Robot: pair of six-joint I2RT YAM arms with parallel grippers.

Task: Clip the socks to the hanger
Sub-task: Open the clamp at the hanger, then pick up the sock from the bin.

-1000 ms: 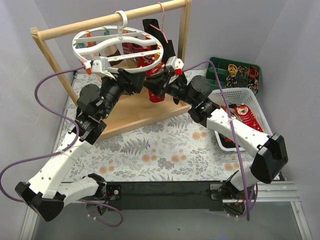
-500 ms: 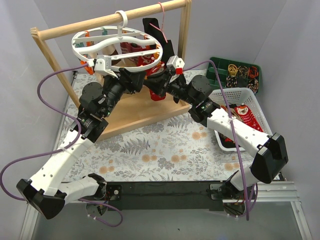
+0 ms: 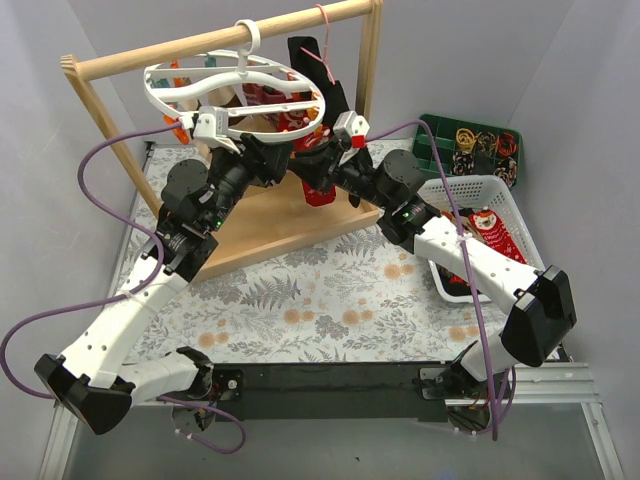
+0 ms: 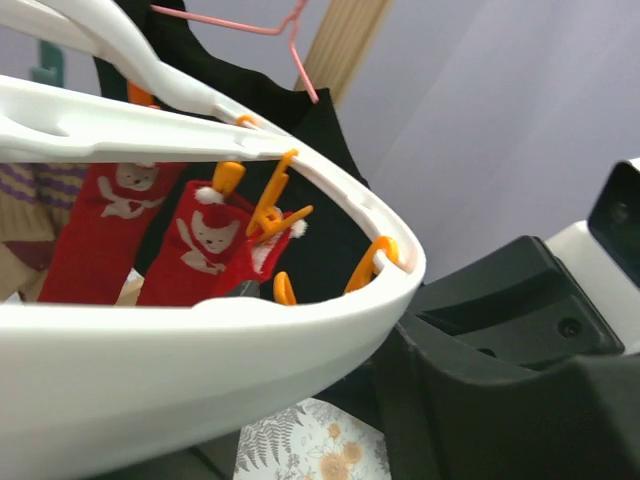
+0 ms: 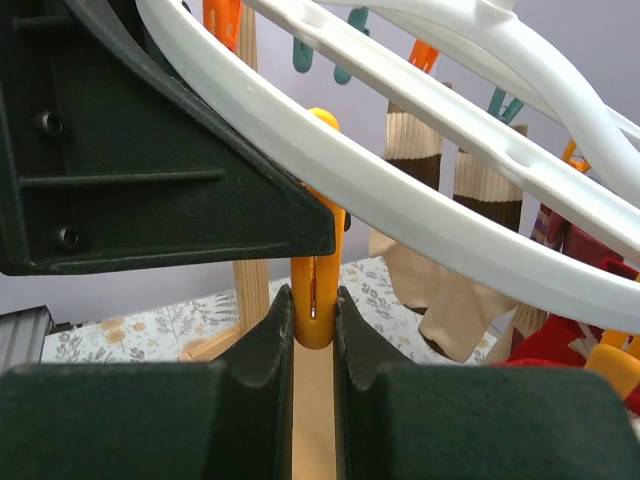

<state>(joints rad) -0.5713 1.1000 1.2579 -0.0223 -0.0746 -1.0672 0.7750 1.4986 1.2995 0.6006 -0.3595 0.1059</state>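
right gripper [image 5: 315,308] pinches orange clip [image 5: 320,235] under hanger [image 5: 420,205] rim, socks [image 5: 450,295] crowding.

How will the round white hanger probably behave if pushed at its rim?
Likely to swing or tilt: the hanger hangs from the wooden rail by one hook. Probably stiff yet light: an open plastic ring with spokes. The right gripper pinching its orange clip may steady it.

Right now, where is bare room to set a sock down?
The floral table mat is bare between the wooden rack base, the left arm and the right arm. Crowded under the round white plastic hanger.
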